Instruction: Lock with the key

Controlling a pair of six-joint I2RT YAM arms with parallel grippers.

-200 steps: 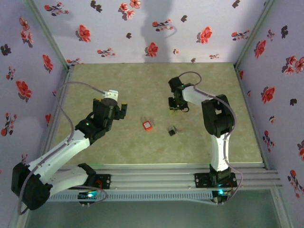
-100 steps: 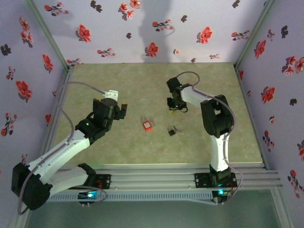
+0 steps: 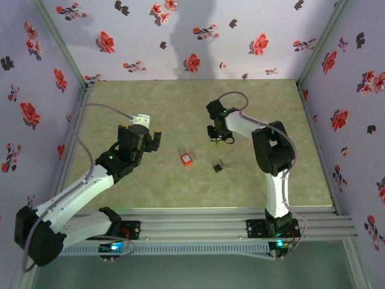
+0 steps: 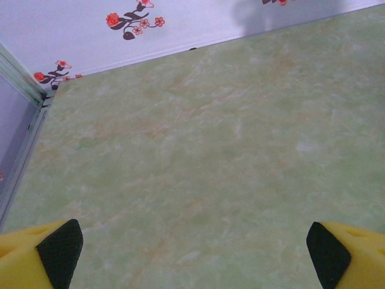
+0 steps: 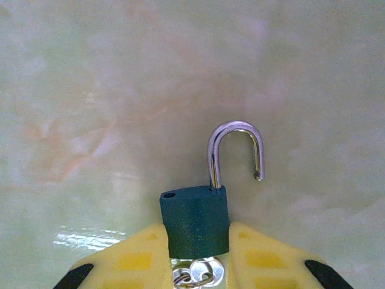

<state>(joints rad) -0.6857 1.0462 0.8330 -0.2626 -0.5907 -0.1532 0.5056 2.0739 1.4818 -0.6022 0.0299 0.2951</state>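
Note:
A small red-orange lock (image 3: 187, 158) lies on the green mat between the two arms, with neither gripper touching it. My right gripper (image 5: 198, 244) is shut on a different, dark green padlock (image 5: 195, 220). Its silver shackle (image 5: 236, 153) stands swung open, pointing away from the fingers. A silver key ring with a round key head (image 5: 198, 274) hangs at the padlock's bottom end between the yellow fingers (image 5: 132, 256). In the top view the right gripper (image 3: 215, 137) hovers behind and to the right of the red-orange lock. My left gripper (image 3: 153, 141) is open over bare mat, its black-tipped fingertips (image 4: 60, 253) far apart.
A small dark object (image 3: 217, 165) lies on the mat just right of the red-orange lock. Flowered walls (image 3: 180, 36) close in the mat at the back and both sides. Metal rails (image 3: 198, 217) run along the near edge.
The right gripper has shifted a little to the left, and its fingers have drawn in on the green padlock. The left arm has not moved.

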